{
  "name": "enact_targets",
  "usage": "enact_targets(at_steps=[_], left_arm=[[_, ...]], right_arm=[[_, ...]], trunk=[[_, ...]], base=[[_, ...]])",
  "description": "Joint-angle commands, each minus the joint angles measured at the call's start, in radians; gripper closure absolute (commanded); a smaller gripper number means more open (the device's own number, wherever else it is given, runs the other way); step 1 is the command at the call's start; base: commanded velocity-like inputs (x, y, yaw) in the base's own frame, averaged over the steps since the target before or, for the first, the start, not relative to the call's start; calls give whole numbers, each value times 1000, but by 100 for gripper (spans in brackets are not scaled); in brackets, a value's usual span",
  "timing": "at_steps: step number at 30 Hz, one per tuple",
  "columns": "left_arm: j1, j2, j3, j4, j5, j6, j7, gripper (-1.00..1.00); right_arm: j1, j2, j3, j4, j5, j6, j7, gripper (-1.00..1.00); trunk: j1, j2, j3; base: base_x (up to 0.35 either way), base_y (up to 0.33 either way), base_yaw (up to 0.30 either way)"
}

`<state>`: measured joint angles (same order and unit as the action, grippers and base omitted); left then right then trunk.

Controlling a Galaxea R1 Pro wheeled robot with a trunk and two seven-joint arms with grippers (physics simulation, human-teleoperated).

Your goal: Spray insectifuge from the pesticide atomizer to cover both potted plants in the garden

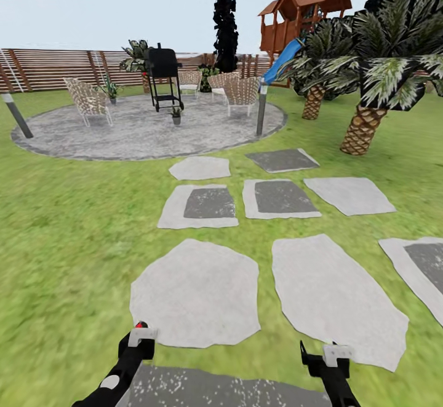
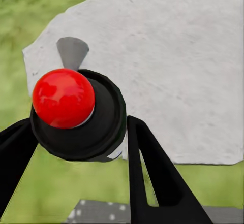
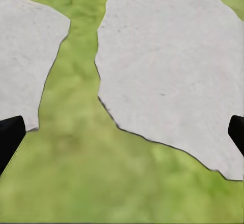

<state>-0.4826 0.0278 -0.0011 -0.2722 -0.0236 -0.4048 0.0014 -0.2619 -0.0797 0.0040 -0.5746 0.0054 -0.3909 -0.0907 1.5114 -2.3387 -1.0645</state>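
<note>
The head view shows one round stone patio (image 1: 141, 133) in the garden. On it stand four wicker chairs: one (image 1: 88, 99) at the left, three at the right, for example (image 1: 241, 94). There is one black grill (image 1: 163, 76). Two small potted plants are visible, one (image 1: 176, 114) near the grill and one (image 1: 111, 89) by the left chair. Two grey posts (image 1: 262, 107) stand at the patio edge. The lawn carries about nine stepping stones (image 1: 195, 291). Two palm trees (image 1: 369, 81) and one wooden playhouse (image 1: 301, 16) stand at the right. Two end effectors show: left (image 1: 141, 337) and right (image 1: 321, 354).
</note>
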Motion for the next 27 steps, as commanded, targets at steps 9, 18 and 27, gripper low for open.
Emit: enact_targets(at_steps=[9, 18, 27], left_arm=[[-1, 1, 1, 1, -2, -3, 0, 100], [0, 0, -1, 0, -2, -3, -1, 100], [2, 0, -1, -1, -1, -3, -3, 100]], right_arm=[[0, 0, 1, 0, 1, -2, -3, -100], [0, 0, 1, 1, 1, -2, -3, -100], [0, 0, 1, 1, 1, -2, -3, -100]], trunk=[[0, 0, -1], [0, 0, -1], [0, 0, -1]], base=[[339, 0, 0], [339, 0, 0], [339, 0, 0]])
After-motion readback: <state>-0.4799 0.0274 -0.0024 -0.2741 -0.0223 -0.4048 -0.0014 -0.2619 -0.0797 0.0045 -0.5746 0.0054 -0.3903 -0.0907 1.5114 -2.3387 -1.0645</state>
